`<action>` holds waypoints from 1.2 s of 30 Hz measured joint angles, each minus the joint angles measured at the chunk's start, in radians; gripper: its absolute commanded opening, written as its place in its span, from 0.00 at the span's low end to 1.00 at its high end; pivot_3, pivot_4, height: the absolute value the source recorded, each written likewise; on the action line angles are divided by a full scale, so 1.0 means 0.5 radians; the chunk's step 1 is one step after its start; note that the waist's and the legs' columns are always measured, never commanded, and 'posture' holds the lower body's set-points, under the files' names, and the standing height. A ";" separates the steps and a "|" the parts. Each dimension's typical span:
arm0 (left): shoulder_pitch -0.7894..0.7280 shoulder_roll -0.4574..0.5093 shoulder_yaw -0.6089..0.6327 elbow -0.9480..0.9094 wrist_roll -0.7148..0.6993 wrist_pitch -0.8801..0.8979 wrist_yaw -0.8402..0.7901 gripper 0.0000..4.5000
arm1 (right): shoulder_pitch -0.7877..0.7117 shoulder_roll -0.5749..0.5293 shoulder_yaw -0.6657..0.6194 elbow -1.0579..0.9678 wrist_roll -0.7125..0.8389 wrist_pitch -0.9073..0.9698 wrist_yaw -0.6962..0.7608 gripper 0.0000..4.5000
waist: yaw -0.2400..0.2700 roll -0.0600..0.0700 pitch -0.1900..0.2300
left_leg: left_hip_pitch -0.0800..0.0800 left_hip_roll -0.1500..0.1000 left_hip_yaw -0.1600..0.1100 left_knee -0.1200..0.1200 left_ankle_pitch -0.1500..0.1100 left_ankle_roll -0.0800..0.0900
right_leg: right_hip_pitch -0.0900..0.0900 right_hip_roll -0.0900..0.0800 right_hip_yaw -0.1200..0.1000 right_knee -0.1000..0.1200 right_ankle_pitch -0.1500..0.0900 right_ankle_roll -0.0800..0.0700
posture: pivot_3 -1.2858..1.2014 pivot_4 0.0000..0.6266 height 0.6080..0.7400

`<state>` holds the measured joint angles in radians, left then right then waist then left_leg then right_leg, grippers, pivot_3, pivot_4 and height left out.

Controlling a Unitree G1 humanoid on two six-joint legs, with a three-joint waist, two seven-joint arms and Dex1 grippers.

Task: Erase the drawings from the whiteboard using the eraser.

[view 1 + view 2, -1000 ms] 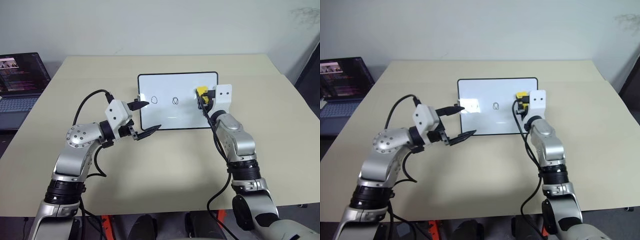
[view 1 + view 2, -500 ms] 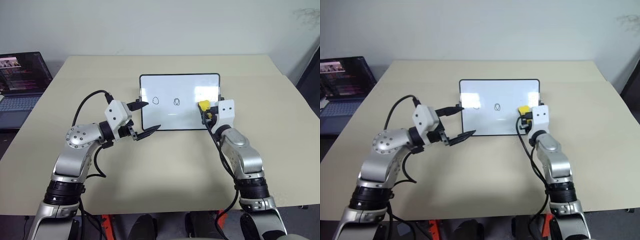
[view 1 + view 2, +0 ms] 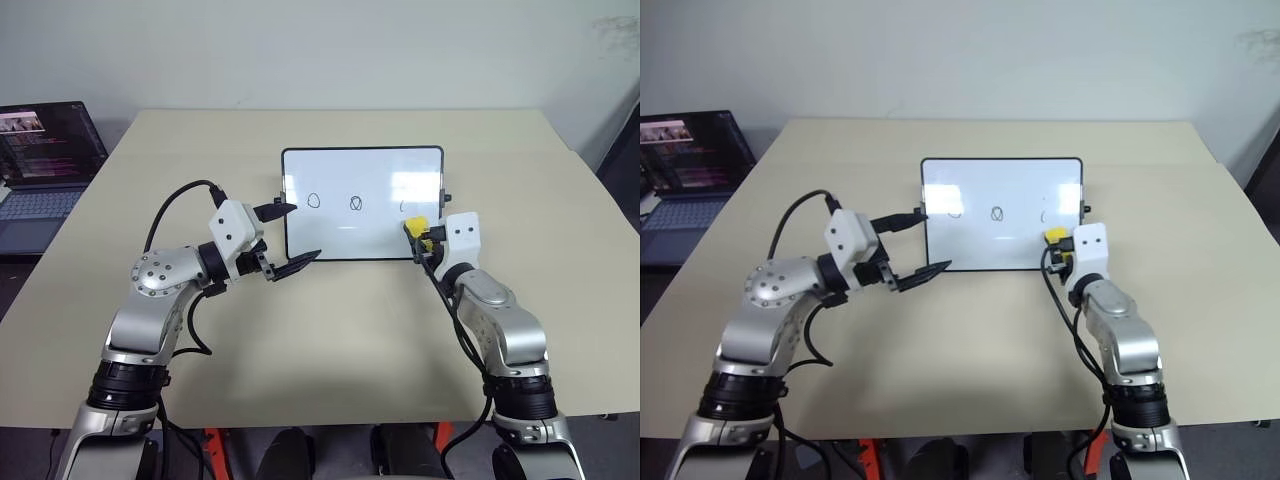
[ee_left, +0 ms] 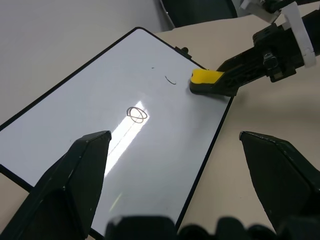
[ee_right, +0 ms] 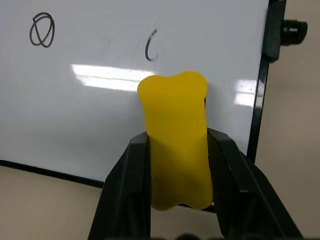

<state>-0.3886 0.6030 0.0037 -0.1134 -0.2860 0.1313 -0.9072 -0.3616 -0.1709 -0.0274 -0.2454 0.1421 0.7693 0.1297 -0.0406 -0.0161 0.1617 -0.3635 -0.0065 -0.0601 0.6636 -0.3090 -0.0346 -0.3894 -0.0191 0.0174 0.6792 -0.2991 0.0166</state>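
The whiteboard [image 3: 372,175] stands propped up on the table's far half. Two oval drawings [image 3: 314,199] [image 3: 354,203] stand on it, and to their right a short curved stroke [image 5: 151,45] is left of a third. My right gripper [image 3: 419,233] is shut on the yellow eraser [image 3: 413,226], which rests on the board's lower right corner, just below that stroke. The eraser [image 5: 176,145] sits lengthwise between the black fingers. My left gripper [image 3: 305,231] hovers open and holds nothing at the board's left edge, its fingers [image 4: 85,165] spread wide.
An open laptop [image 3: 45,160] sits off the table's far left corner. A small black knob [image 5: 295,26] sticks out of the board's right side. The tan table [image 3: 340,340] stretches wide in front of the board.
My right gripper has dragged the eraser down the board's right side toward me, uncovering a short leftover stroke. The left arm has stayed put. The view has shifted slightly.
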 measured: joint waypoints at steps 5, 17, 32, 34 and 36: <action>-0.006 -0.002 -0.001 0.005 0.000 -0.001 -0.001 1.00 | -0.132 -0.041 -0.140 -0.263 0.038 0.102 -0.017 0.27 | 0.008 0.003 0.004 | -0.002 0.000 0.000 -0.002 0.000 0.000 | -0.002 0.000 0.000 -0.001 -0.001 0.000 | 0.52 0.24 1.00; -0.058 -0.023 -0.039 0.067 0.002 -0.021 -0.035 1.00 | -0.538 0.097 -0.066 0.171 -0.023 -0.233 -0.101 0.27 | 0.016 0.004 0.004 | -0.003 0.000 0.001 -0.003 0.000 0.000 | -0.003 0.000 0.000 -0.003 -0.001 -0.001 | 0.52 0.24 1.00; -0.006 -0.005 -0.031 -0.004 0.001 -0.005 -0.006 1.00 | -0.559 0.127 -0.010 0.654 -0.087 -0.592 -0.043 0.27 | 0.015 0.004 0.005 | -0.004 0.000 0.002 -0.003 0.000 0.000 | -0.005 0.000 0.000 -0.002 -0.001 -0.001 | 0.52 0.24 1.00; -0.006 -0.005 -0.031 -0.004 0.001 -0.005 0.001 1.00 | -0.549 0.120 0.000 0.693 -0.095 -0.626 -0.040 0.27 | 0.015 0.004 0.005 | -0.004 0.000 0.002 -0.003 0.000 0.000 | -0.005 0.000 0.000 -0.002 -0.001 -0.001 | 0.52 0.24 1.00; -0.006 -0.004 -0.031 -0.004 0.001 -0.005 0.003 1.00 | -0.514 0.115 0.014 0.719 -0.103 -0.672 -0.037 0.27 | 0.015 0.004 0.005 | -0.004 0.000 0.002 -0.003 0.000 0.000 | -0.005 0.000 0.000 -0.002 -0.001 -0.001 | 0.52 0.24 1.00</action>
<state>-0.3914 0.6008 -0.0120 -0.1153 -0.2854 0.1287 -0.9058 -0.6186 -0.1133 -0.0204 0.1143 0.0906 0.4333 0.1113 -0.0330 -0.0142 0.1640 -0.3654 -0.0064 -0.0593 0.6623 -0.3090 -0.0345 -0.3917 -0.0192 0.0174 0.6781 -0.2997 0.0162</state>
